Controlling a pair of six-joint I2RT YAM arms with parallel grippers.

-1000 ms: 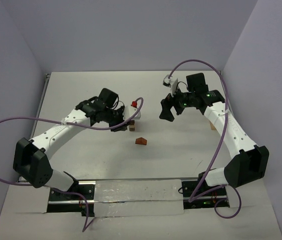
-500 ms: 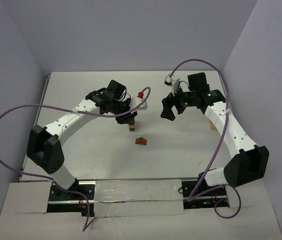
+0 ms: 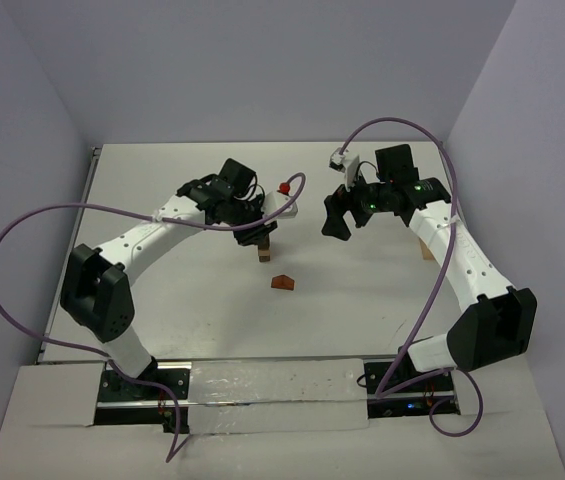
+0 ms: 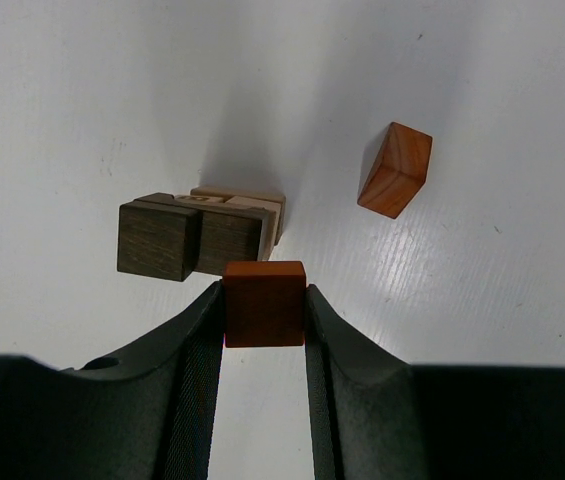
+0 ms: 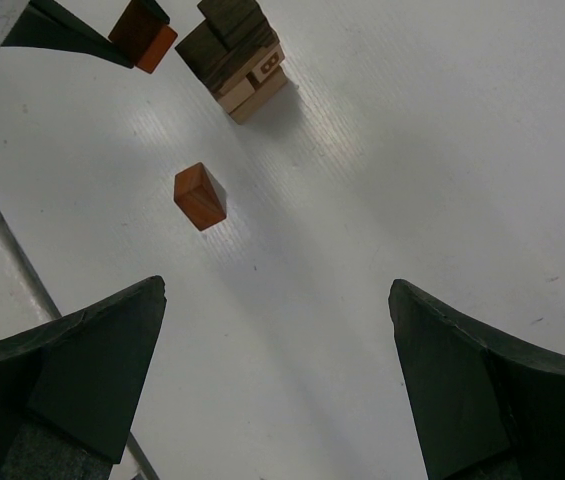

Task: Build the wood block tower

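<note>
The wood block tower is a short stack near the table's middle, with dark brown blocks on top of light tan ones. My left gripper is shut on a reddish-brown cube. It holds the cube in the air right beside the tower's dark top blocks, and the right wrist view also shows the cube there. My right gripper hangs open and empty to the right of the tower. A loose reddish wedge block lies on the table in front of the tower.
A small tan block sits at the right, partly behind the right arm. Purple cables loop over both arms. A metal rail runs along the table's left edge, and walls close in the back and sides.
My left arm has swung forward and to the right, bringing the held cube up beside the tower's top. The right arm has stayed in place, still open.
</note>
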